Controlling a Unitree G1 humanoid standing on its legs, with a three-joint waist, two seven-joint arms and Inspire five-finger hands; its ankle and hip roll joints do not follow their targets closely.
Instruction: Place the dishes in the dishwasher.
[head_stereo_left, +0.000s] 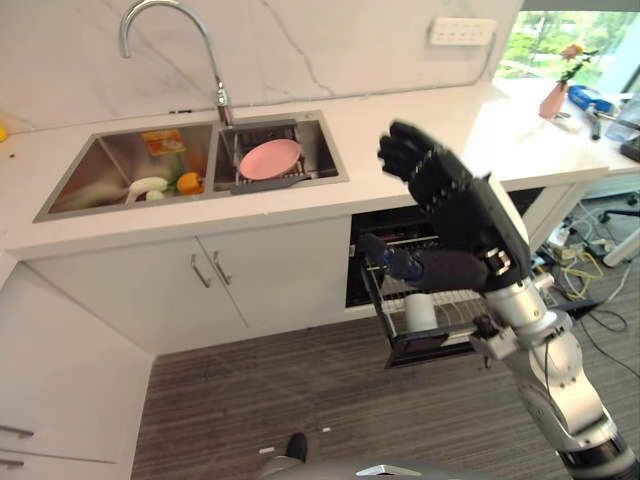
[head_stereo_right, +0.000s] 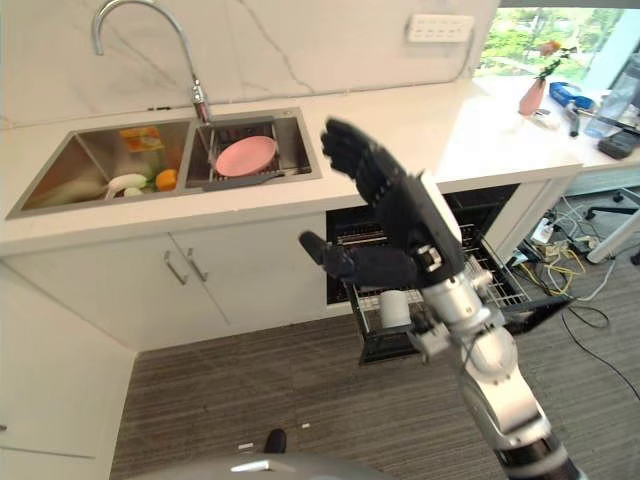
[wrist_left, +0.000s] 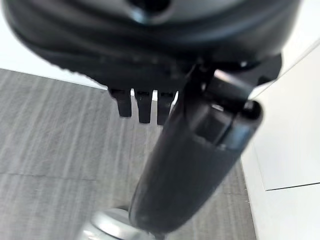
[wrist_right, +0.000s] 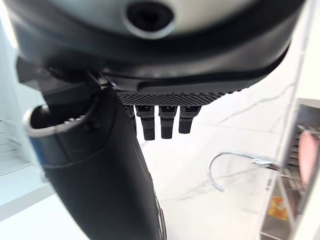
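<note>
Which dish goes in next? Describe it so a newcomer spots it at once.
Find the double sink in the white counter, under the curved faucet. In its right basin, on a dark rack, lies the pink plate: the only round pink thing there; the other basin holds white and orange items.

head pair: high, looking down at the sink (head_stereo_left: 100, 165) and white counter (head_stereo_left: 400, 125), cabinets below, mid-range
stereo overlap: both eyes share sink, pink plate (head_stereo_left: 270, 158), faucet (head_stereo_right: 140, 40), pulled-out dishwasher rack (head_stereo_right: 480, 300), raised right hand (head_stereo_left: 455, 200); right eye sees more floor at right
left wrist: very close along left hand (wrist_left: 190, 150), facing down at grey striped floor (wrist_left: 50, 140)
right wrist: very close along own hand, facing marble wall; faucet shared with head views
</note>
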